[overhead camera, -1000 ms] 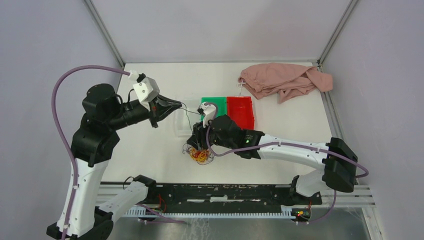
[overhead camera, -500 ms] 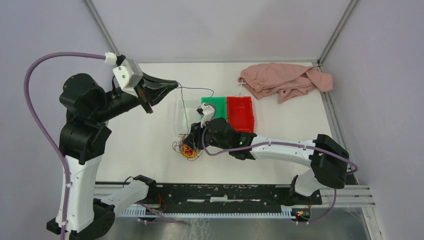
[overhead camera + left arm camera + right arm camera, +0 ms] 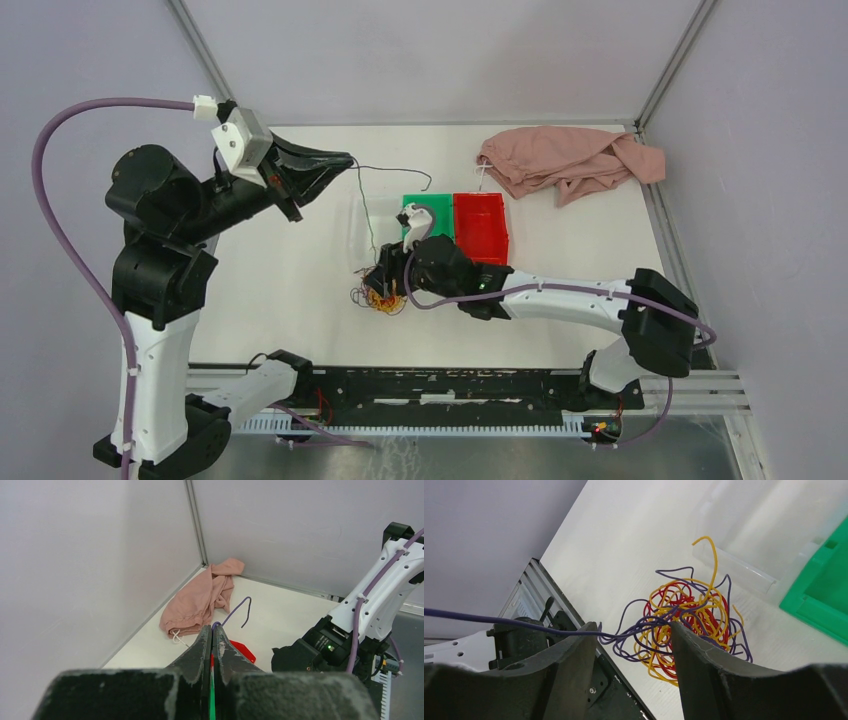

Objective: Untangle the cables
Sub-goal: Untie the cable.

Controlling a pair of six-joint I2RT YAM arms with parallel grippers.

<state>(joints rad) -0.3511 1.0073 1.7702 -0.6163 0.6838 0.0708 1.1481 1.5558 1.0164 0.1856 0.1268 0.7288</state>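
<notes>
top external: green bin (image 3: 436, 206) near cables (image 3: 379, 297)

The cables (image 3: 684, 615) are a tangle of red, yellow-orange and dark purple strands on the white worktop (image 3: 290, 270). One purple strand (image 3: 235, 611) shows against the pale grey walls (image 3: 430, 60). Near the worktop's middle are a green bin (image 3: 438, 210) and a red bin (image 3: 482, 222), and a dusty pink cloth (image 3: 560, 160) lies at the far right corner. The left arm (image 3: 150, 340) and right arm (image 3: 570, 295) are white and black. The left tool (image 3: 211, 630) and right tool (image 3: 634, 645) are black. The thick hose (image 3: 60, 190) is purple.
</notes>
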